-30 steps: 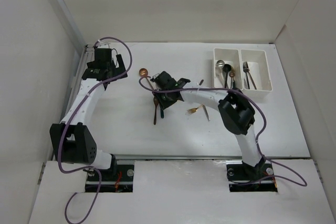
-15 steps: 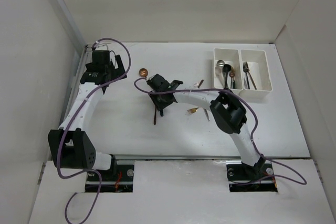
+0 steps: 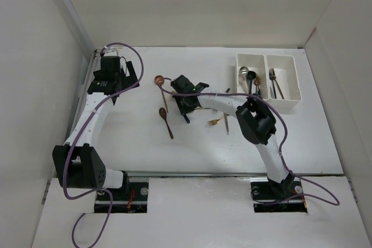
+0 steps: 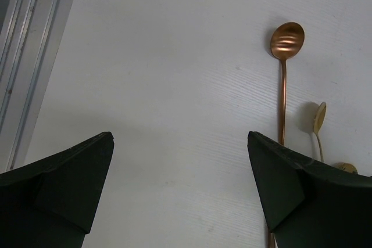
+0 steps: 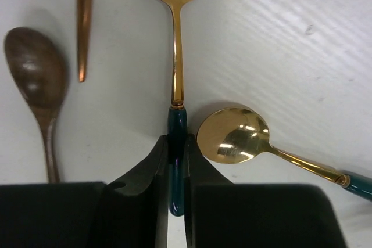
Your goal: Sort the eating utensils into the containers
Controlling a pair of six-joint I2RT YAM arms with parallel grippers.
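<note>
While left fingers gape empty, right fingers pinch the green-handled gold spoon; next call, I'd say: lift toward the white plastic bins.

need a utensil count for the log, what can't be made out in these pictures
Right wrist: the brown spoon loses its handle behind the right gripper; the loose gold spoon is cut by the right edge.
Left wrist: the copper spoon has its handle partly hidden behind the left gripper.
Top external: utensils in the white bins are too small to count.
</note>
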